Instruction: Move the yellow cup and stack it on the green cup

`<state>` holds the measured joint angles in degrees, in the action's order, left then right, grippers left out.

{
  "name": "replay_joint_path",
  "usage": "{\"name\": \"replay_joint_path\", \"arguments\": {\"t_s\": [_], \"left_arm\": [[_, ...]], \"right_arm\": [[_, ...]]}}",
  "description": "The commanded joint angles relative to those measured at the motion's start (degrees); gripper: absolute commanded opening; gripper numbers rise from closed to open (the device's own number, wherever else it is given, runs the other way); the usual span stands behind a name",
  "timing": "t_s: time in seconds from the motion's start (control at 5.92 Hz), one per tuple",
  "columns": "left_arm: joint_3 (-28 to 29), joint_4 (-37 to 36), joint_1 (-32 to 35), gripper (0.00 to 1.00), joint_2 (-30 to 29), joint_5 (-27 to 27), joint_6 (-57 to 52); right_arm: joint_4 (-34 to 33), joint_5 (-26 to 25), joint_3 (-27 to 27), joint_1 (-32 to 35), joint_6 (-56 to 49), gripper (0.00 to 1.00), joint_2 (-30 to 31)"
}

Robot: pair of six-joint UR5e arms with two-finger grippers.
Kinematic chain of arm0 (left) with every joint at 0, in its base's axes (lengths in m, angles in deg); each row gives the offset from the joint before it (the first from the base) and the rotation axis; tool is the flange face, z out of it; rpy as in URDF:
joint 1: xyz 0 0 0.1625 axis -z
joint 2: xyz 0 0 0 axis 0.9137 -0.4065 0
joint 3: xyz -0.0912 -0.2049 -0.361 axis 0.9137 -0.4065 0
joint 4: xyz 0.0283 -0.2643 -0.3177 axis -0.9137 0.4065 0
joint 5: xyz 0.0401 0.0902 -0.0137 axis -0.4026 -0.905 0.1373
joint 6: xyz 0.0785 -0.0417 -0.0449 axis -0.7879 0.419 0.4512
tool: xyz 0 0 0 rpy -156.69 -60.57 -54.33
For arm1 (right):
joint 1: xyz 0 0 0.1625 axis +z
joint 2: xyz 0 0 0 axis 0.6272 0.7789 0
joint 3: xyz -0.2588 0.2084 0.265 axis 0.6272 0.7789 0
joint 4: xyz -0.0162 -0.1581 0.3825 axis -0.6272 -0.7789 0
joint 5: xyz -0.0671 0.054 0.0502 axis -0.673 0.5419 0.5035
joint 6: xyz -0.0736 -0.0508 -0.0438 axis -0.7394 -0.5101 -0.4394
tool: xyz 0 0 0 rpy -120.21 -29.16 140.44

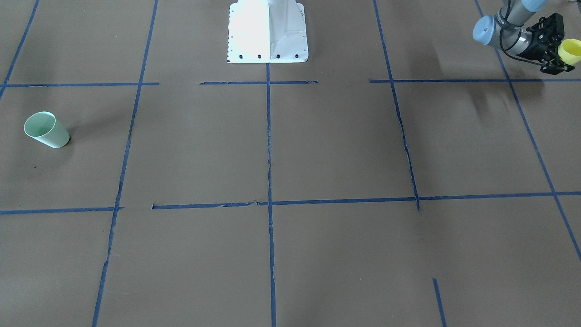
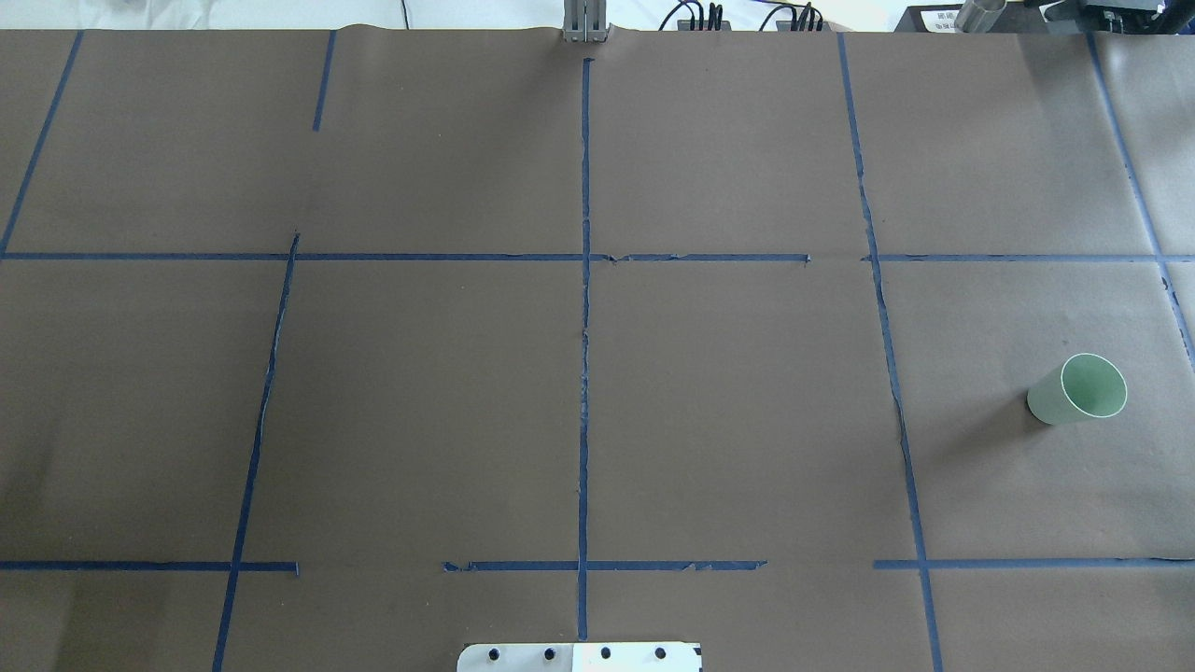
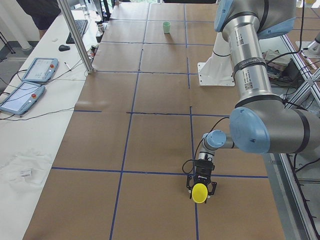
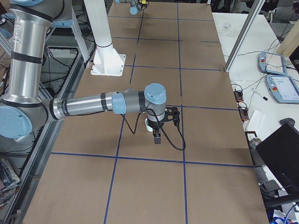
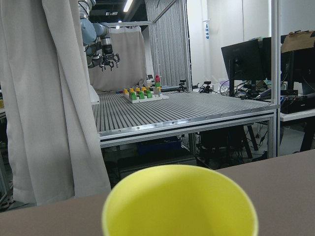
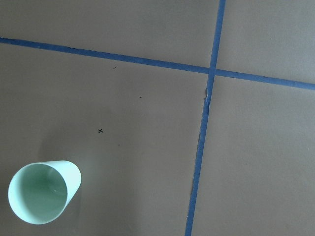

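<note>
Gripping the yellow cup [image 1: 571, 51], our left claw [image 1: 562, 49] has its two black fingers pressed on opposite sides of the cup's wall. The cup is held sideways between them, with its open mouth pointing away from the wrist. It is smooth, unmarked, bright yellow plastic, round and tapered, wider at the rim. From the left wrist camera, only that curved rim shows, right in front of the claw. Claw and cup are raised over the table [image 2: 420, 401], and the cup is clear of the surface.

Our right claw [image 4: 158, 138] points straight down from its grey arm. It shows only from the side camera, and its fingers are wide apart. The green cup [image 6: 43, 191] stands upright, mouth up, beneath that claw and a little off to one side of it. It is well apart from the left claw, toward the other end of the table. It is pale mint plastic, smooth, with the same tapered round shape as the yellow one and a thin lighter rim.

We count two cups, one of each colour, and two claws. The table is covered in matte brown paper, marked into rectangles by strips of blue tape [image 2: 584, 327] that are frayed in places. One white metal base plate [image 1: 268, 32] with a row of bolt holes sits between the two arms.
</note>
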<state>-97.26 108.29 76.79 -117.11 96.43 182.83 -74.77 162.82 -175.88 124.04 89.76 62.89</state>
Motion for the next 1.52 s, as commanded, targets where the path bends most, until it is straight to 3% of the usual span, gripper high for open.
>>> {"name": "replay_joint_path", "arguments": {"t_s": [0.0, 0.17, 0.68, 0.85, 1.01, 1.18, 1.35], "left_arm": [[1.19, 7.22, 18.58, 0.66, -4.54, -12.06, -20.22], [1.28, 13.6, 25.89, 0.66, -4.92, -12.99, -32.17], [4.08, 33.71, 47.86, 0.66, -17.54, -13.79, -75.37], [6.1, 40.93, 52.46, 0.63, -23.85, -7.43, -87.71], [6.12, 48.49, 55.12, 0.56, -26.44, 3.51, -92.7], [6.38, 59.18, 55.23, 0.52, -29.33, 10.23, -96.41], [6.73, 61.02, 54.71, 0.47, -35.1, 10.64, -100.36]], "right_arm": [[-0.03, 0.11, 0.18, -0.03, 0.06, 1.0, 0.22], [-0.12, 0.19, 0.18, -0.03, 0.06, 1.0, 0.23], [-0.12, 0.28, 0.35, -0.03, 0.06, 1.0, 0.23], [-0.12, 0.28, 0.35, -0.12, 0.14, 1.0, 0.14], [-0.12, 0.28, 0.35, -0.12, 0.06, 1.0, 0.22], [-0.12, 0.28, 0.35, -0.12, 0.06, 1.0, 0.14], [-0.12, 0.28, 0.53, -0.12, 0.06, 1.0, 0.05]]}}
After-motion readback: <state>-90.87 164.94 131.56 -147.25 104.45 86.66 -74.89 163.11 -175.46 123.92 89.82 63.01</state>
